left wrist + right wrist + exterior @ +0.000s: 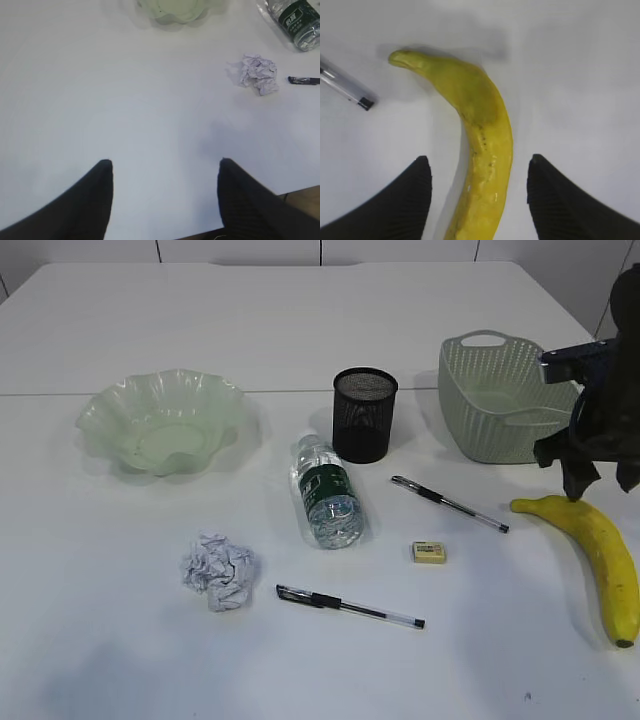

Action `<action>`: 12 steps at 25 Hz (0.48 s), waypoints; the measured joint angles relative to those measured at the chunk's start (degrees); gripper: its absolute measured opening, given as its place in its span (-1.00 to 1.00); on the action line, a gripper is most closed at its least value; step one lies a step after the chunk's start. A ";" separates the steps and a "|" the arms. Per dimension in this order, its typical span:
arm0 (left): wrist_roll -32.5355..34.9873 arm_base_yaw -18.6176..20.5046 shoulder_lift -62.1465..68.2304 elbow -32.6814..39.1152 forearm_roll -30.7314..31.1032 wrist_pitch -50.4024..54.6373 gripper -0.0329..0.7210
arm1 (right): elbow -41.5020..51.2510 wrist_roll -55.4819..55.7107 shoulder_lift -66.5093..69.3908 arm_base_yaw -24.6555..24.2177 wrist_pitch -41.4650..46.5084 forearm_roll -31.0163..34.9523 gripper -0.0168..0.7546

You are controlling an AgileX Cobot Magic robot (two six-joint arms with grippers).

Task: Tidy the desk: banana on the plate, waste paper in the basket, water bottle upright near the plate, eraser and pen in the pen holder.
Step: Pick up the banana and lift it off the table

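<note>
— Where's the banana (485,135)?
— On the tabletop (120,570), below the right gripper (479,172)'s open jaws, seemingly untouched.
— And the left gripper (165,167)?
— Open, empty, above bare tabletop.

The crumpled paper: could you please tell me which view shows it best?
The exterior view: the crumpled paper lies whole and large, in context. The left wrist view shows it about as large, off to one side; the right wrist view misses it.

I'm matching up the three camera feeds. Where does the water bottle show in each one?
Exterior view: water bottle lies centre, before the pen holder.
Left wrist view: top right corner, cut off.
Right wrist view: not in it.
Shared landmark: crumpled paper, exterior and left wrist views only.
</note>
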 joint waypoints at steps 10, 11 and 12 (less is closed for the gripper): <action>-0.58 0.00 0.00 0.00 -0.65 0.00 0.32 | -0.27 -0.96 2.75 -2.10 0.24 0.25 0.21; -0.58 0.00 0.00 0.00 -0.65 0.00 0.32 | -0.27 -1.24 2.97 -2.10 0.11 0.25 0.21; -0.58 0.00 0.00 0.00 -0.65 0.00 0.32 | -0.27 -1.38 3.23 -2.10 0.01 0.25 0.21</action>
